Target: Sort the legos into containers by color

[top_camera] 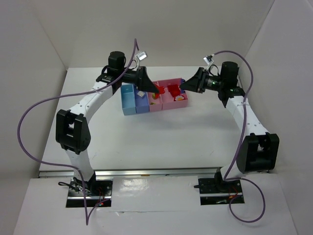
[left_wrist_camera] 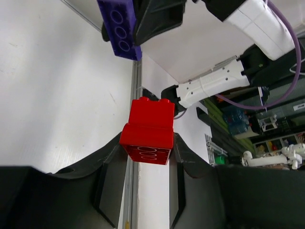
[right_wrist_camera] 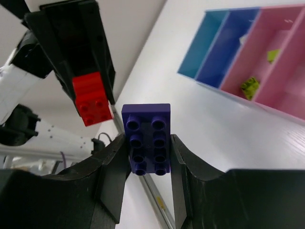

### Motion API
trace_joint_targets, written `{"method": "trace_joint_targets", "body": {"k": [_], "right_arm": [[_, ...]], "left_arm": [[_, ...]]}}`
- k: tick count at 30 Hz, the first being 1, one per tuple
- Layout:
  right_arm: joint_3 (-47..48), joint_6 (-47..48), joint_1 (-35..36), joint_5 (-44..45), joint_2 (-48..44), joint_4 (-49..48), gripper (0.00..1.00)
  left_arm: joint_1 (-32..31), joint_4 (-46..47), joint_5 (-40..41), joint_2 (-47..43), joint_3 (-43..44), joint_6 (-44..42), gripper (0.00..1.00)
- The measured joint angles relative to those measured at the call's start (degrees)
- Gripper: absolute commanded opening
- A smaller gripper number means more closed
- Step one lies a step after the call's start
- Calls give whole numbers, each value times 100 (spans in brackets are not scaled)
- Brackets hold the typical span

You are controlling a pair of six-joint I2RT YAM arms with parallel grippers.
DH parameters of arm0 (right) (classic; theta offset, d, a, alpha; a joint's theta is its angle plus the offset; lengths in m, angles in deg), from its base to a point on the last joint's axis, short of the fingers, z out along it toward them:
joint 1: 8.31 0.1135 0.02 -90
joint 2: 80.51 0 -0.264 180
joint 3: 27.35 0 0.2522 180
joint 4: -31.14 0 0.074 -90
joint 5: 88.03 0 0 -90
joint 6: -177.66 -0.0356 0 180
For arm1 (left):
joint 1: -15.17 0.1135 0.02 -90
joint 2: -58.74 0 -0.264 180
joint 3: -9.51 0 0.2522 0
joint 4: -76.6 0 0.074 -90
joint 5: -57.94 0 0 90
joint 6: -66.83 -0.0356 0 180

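Observation:
My left gripper (left_wrist_camera: 148,142) is shut on a red lego (left_wrist_camera: 148,125), pinched by its lower end between the fingertips. My right gripper (right_wrist_camera: 147,143) is shut on a dark blue lego (right_wrist_camera: 146,136), studs facing the camera. Both grippers hang above the containers (top_camera: 134,103), facing each other a short way apart: the left gripper (top_camera: 155,89) over the narrow pink bin, the right gripper (top_camera: 183,87) over the wider pink bin (top_camera: 168,104). In the right wrist view, two yellow-green legos (right_wrist_camera: 249,86) lie in the narrow pink bin (right_wrist_camera: 259,43). More red pieces (top_camera: 173,90) show at the wider pink bin.
The bins stand in a row: light blue (top_camera: 128,100), periwinkle (top_camera: 141,102), then pink ones. White walls close in the table on three sides. Purple cables (top_camera: 29,122) loop beside both arms. A metal rail (top_camera: 156,171) runs along the near edge.

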Motion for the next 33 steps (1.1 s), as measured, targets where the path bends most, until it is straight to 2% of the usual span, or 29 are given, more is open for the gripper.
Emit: {"method": "trace_joint_targets", "body": {"k": [5, 11, 19, 26, 29, 33], "right_arm": [[17, 411, -22, 776, -76, 774, 15], [28, 660, -13, 1838, -170, 1482, 15], [323, 1001, 125, 2785, -177, 2188, 15], [516, 1471, 1403, 3613, 177, 2736, 15], [575, 1569, 2011, 3851, 490, 2909, 15], [1014, 1589, 2463, 3915, 1062, 2898, 15]], "left_arm": [[98, 197, 166, 369, 146, 341, 0], [103, -232, 713, 909, 660, 448, 0], [140, -398, 1014, 988, 887, 457, 0], [525, -1226, 1394, 835, 699, -83, 0], [894, -1644, 1685, 444, 210, -308, 0], [1508, -2037, 2330, -328, -339, -293, 0]]}}
